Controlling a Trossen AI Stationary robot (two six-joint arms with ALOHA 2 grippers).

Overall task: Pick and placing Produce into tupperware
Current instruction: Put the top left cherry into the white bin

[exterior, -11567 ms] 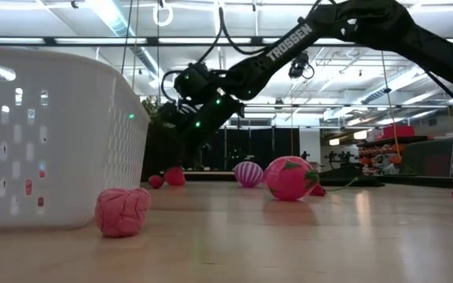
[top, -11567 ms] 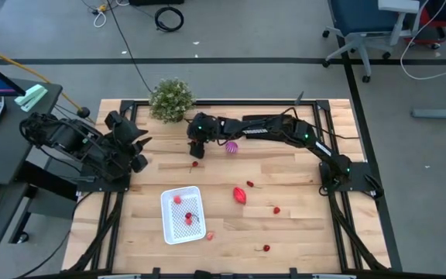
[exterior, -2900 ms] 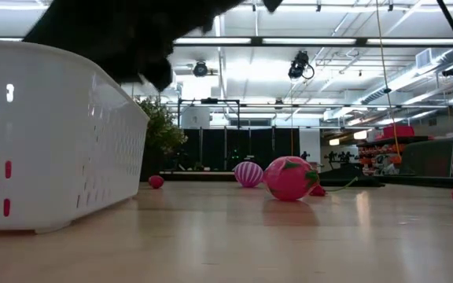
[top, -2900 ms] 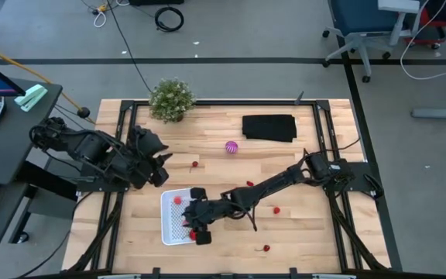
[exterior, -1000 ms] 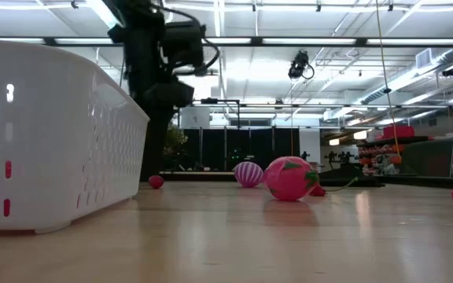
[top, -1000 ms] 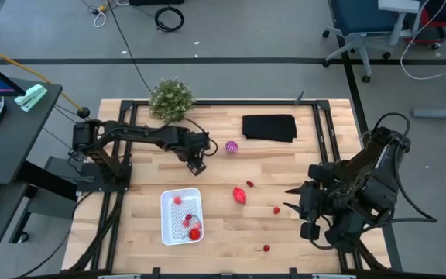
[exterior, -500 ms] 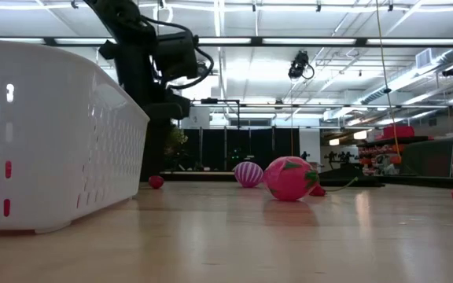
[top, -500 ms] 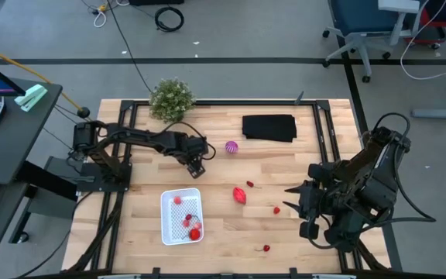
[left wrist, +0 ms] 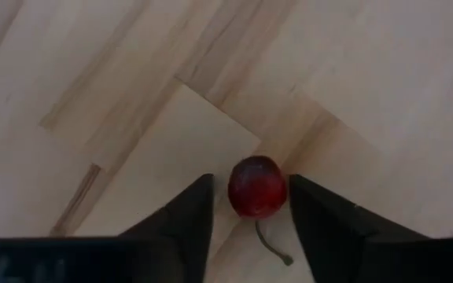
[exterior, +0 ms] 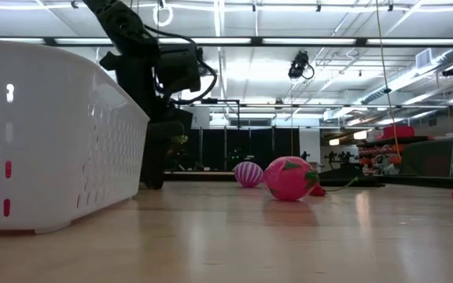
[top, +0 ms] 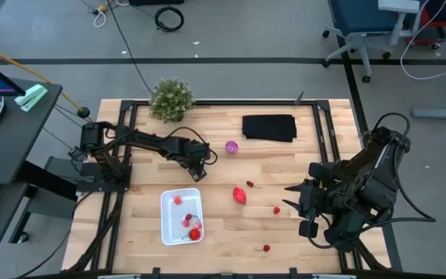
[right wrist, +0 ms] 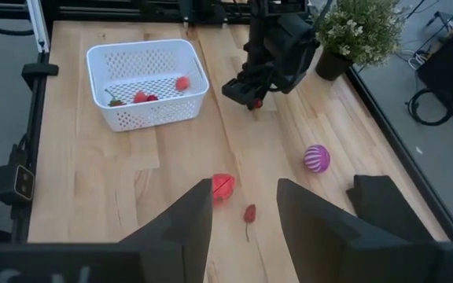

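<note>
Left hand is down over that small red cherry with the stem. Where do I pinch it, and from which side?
Pinch the round body of the cherry, coming straight down from above. The left hand already straddles it, fingers open on either side, and the thin stem trails away between them, too slight to grip.

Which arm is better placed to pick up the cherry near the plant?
Left. Its claw is down over the cherry, open fingers on either side. The right claw waits far off at the table's right edge.
</note>
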